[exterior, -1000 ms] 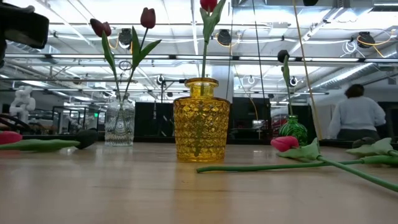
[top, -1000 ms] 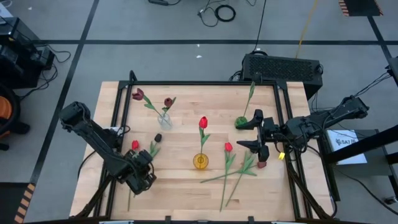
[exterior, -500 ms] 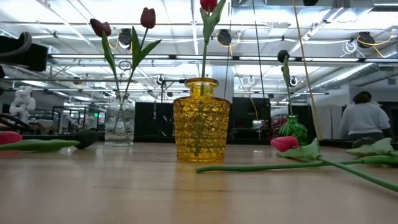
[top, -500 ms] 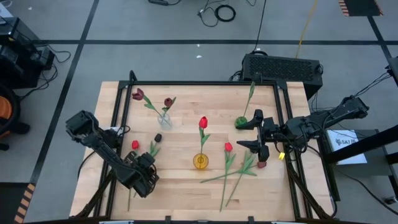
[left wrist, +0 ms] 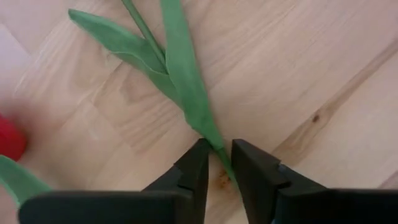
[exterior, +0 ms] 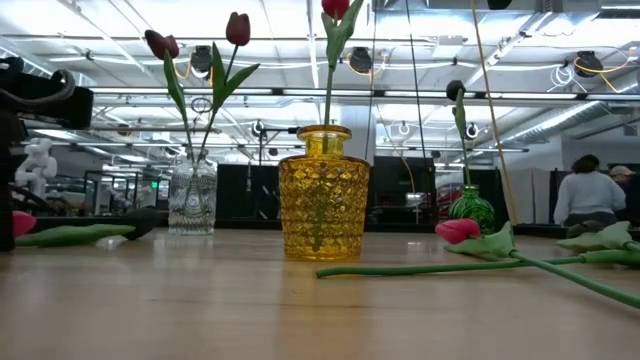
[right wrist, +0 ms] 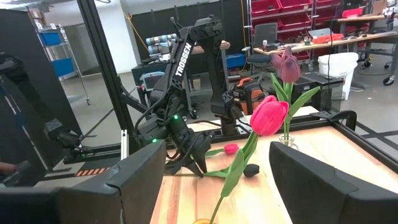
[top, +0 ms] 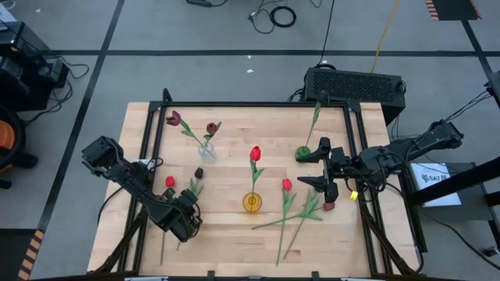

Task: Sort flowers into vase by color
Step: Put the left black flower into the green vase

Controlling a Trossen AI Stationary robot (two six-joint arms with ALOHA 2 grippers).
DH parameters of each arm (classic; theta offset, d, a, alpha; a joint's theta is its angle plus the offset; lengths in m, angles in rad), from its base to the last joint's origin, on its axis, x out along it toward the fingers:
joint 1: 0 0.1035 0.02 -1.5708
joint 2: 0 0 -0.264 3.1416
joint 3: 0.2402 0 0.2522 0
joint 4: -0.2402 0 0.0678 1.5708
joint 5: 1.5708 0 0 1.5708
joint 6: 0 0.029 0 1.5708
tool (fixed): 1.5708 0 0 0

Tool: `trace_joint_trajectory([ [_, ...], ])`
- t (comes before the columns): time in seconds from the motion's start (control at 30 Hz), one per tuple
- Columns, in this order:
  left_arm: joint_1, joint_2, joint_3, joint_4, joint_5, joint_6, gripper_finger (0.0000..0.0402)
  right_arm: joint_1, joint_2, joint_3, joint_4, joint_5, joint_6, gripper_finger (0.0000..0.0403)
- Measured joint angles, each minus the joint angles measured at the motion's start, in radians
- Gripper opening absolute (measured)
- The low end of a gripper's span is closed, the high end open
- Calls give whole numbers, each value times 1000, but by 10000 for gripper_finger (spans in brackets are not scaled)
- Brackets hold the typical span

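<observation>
Two flowers lie at the table's left: a red-headed one (top: pixel 169 182) and a dark-headed one (top: pixel 198 173) with green leaves (left wrist: pixel 177 74). My left gripper (top: pixel 183 223) points down over them. Its fingers stand narrowly open on either side of a thin green stem (left wrist: pixel 222 157) just below the leaves, with a small gap on each side. The red head (left wrist: pixel 9 138) lies off to one side. My right gripper (top: pixel 311 168) hangs open and level above the table's right part, holding nothing.
A clear vase (top: pixel 206 150) holds two maroon flowers, a yellow vase (top: pixel 251 202) one red flower, a green vase (top: pixel 303 153) one long-stemmed flower. Several loose flowers (top: pixel 291 212) lie right of the yellow vase. A black frame (top: pixel 148 156) edges the table.
My left gripper has come down toward the table over the flowers at the left, drifting slightly toward the table's right edge. The flowers lie as before.
</observation>
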Motion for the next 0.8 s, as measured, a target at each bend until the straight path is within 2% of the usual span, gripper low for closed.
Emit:
trace_joint_trajectory([
  [0.17,0,-4,-4,8,0,23,60,0,0,0,0,0,-1,279],
  [0.33,0,-4,-4,14,-3,33,11,0,0,0,0,0,-2,279],
  [0.53,1,-19,-8,11,-8,53,5,0,0,0,0,0,-3,279],
  [0.8,0,-86,45,-96,-47,60,2,0,0,0,1,0,-4,279],
])
